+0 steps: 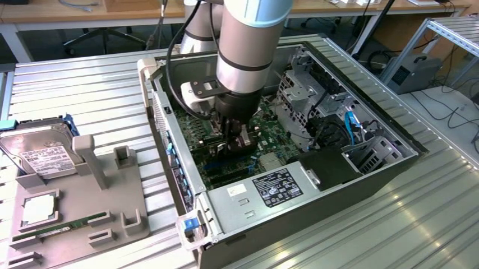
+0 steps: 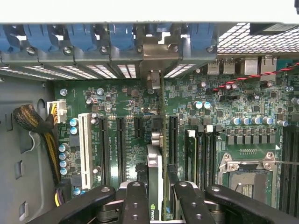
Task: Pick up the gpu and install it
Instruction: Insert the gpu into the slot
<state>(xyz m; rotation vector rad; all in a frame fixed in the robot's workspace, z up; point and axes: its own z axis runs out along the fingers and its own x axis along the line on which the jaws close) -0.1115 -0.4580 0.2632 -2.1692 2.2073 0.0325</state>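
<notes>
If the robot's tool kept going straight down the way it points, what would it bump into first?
Probably the green motherboard: the tool grips the thin green-and-black gpu card edge-on, so the card's lower edge would likely meet a black slot there first.

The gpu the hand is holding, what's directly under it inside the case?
Under the gpu, gripped edge-on by the hand, lies the green motherboard with its long black expansion slots. The card covers whatever is directly beneath it, so whether it's seated can't be seen.

The end effector (image 2: 156,198) grips the gpu (image 2: 154,186) edge-on above the green motherboard (image 2: 210,116).
</notes>
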